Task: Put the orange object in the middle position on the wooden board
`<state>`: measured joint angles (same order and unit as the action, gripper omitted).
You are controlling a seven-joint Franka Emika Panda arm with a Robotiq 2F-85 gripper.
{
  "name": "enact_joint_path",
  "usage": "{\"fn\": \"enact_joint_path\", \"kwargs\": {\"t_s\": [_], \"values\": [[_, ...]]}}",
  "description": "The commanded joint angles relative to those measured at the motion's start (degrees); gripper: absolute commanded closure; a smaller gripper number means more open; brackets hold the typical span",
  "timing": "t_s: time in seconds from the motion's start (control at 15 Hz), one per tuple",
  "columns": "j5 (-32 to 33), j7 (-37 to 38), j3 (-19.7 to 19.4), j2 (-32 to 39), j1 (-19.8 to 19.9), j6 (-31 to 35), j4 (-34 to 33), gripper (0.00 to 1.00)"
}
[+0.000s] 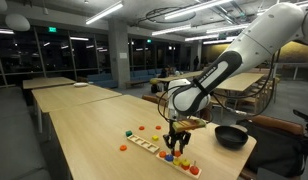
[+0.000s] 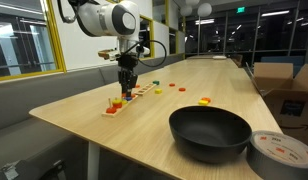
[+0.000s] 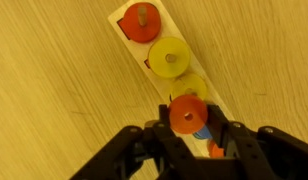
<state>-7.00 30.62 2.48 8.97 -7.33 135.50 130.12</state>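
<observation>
My gripper [image 3: 189, 118] is shut on an orange ring [image 3: 188, 112] and holds it over the wooden board [image 3: 124, 38], just past the board's yellow rings [image 3: 170, 58]. A red ring [image 3: 142, 20] sits on the board's far peg. In both exterior views the gripper [image 1: 176, 142] [image 2: 125, 82] hangs straight down above the board [image 1: 146, 146] [image 2: 121, 103] on the wooden table. A blue piece shows under the orange ring, partly hidden.
A black bowl [image 1: 231, 136] [image 2: 209, 130] stands on the table near one end. A roll of tape [image 2: 283, 152] lies beside it. Loose coloured rings [image 2: 205, 100] [image 1: 123, 147] are scattered on the table around the board. The table's edge runs close to the board.
</observation>
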Motion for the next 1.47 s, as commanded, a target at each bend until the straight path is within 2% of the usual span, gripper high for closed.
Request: {"fn": "enact_joint_path", "kwargs": {"t_s": [0.0, 1.4], "values": [[0.3, 1.0, -0.1, 1.0, 0.1, 0.7, -0.9, 0.74], [-0.3, 0.6, 1.0, -1.2, -0.4, -0.2, 0.7, 0.74]]}}
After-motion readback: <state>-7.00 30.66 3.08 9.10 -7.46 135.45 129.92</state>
